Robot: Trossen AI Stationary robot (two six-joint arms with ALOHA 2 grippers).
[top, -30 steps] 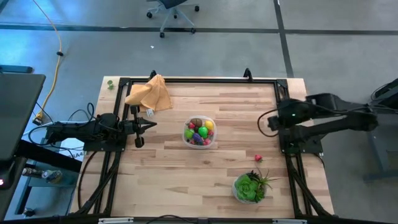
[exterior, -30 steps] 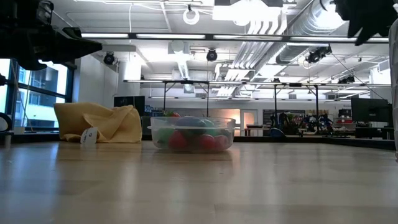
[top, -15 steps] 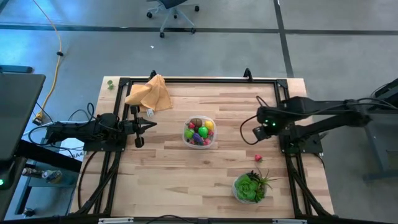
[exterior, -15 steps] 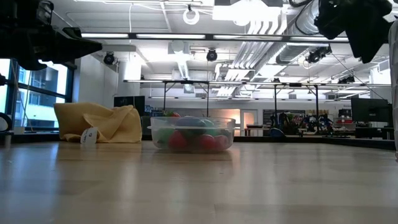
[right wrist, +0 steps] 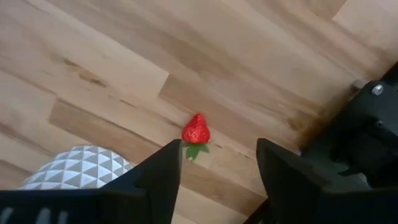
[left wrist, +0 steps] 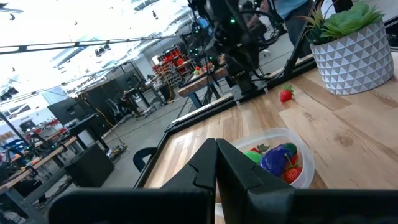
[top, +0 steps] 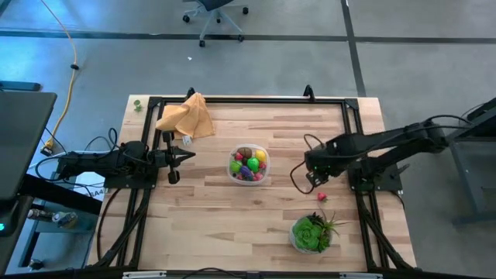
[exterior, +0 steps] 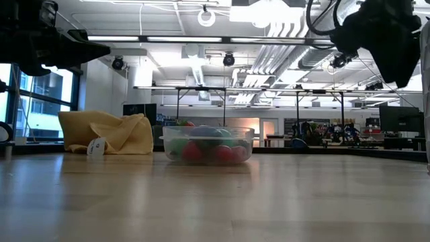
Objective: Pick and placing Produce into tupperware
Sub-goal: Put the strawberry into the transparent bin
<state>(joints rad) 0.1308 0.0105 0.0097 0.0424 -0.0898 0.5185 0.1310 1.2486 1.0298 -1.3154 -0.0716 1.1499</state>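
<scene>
From above, the tupperware (top: 249, 164) sits in the middle of the wooden surface (top: 232, 225), already full of bright produce (top: 249, 165). One red strawberry (top: 322, 197) lies alone on the right, near the potted plant (top: 311, 233). The right end effector (top: 311, 180) hangs just beside that berry, likely to grab it. The left end effector (top: 184, 156) waits left of the tub.

From the surface level, the tub (exterior: 208, 143) stands beside a yellow cloth (exterior: 107, 134).

The left wrist view shows its fingers (left wrist: 214, 165) pressed together, holding nothing.

The right wrist view shows the fingers (right wrist: 163, 168) apart with the strawberry (right wrist: 196, 130) between them, maybe not low enough yet.
</scene>
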